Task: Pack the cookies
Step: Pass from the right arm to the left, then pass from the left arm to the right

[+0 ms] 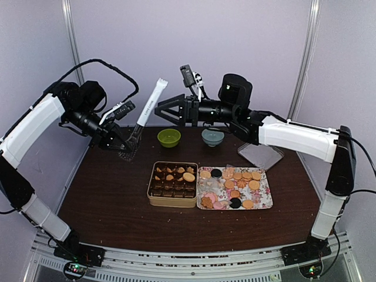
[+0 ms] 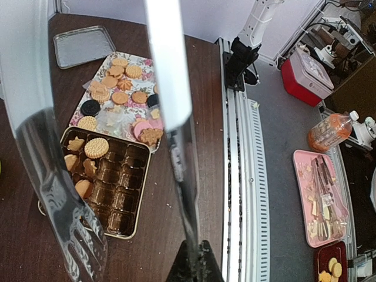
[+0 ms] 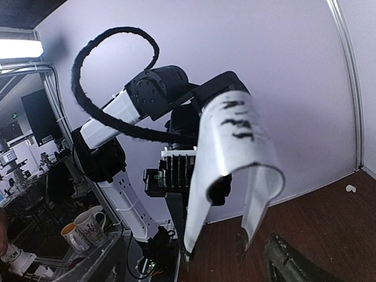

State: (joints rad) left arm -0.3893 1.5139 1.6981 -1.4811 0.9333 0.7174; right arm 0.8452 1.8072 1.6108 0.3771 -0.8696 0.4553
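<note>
The cookies (image 1: 236, 183), mostly tan-orange with a few pink and dark ones, lie on a floral tray (image 1: 267, 202). A few sit in the far cups of the tan tin (image 1: 172, 203). My left gripper (image 1: 133, 140) is shut on one arm of white-handled tongs (image 1: 148, 107) and holds them tilted above the table's back left. In the left wrist view the tongs (image 2: 170, 88) run up from the gripper (image 2: 198, 267) over the tin (image 2: 134, 226) and the cookies (image 2: 120, 97). My right gripper (image 1: 160, 110) is open and empty beside the tongs' handle (image 3: 232, 138).
A green bowl (image 1: 168, 137) and a grey-blue bowl (image 1: 212, 137) stand behind the tin. A silver lid (image 1: 260, 155) lies at the back right, also in the left wrist view (image 2: 84, 46). The left arm (image 3: 126, 111) fills the right wrist view.
</note>
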